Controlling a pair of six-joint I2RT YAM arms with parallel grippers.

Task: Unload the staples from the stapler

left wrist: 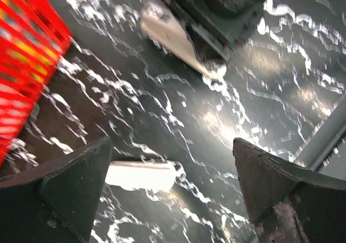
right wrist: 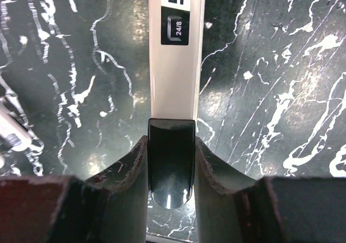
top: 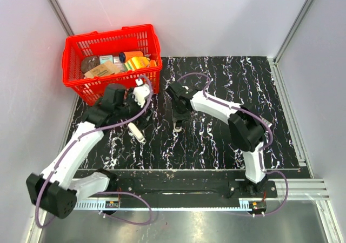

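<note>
Right tool (right wrist: pixel 170 144): fingers pressed in on the two sides of the stapler's dark rear end, which is pinched between them; the tool is pointed down at the table (right wrist: pixel 281 65).

Stapler (right wrist: pixel 174 81): narrow, with a pale silver-beige top strip; run straight out from the fingertips along the tool's line; a black label reading 24/8 is carried on the strip; located near the middle of the table, directly beneath the right tool, and mostly hidden by it in the top view; whether it is resting on the surface or lifted clear cannot be told.

Table: black, veined with white; glare is seen on it in both wrist views.

Left tool (left wrist: pixel 172 146): fingers spread wide, nothing held between them; hung above the table, to the left of the right tool and near the basket's front corner.

White oblong piece (left wrist: pixel 140 175): laid flat on the table below the left tool's open gap, touched by neither finger; well apart from the stapler.

Red basket (top: pixel 108 35): plastic lattice, set at the table's far left corner; filled with assorted packaged goods; its side is seen at the left edge of the left wrist view.
</note>
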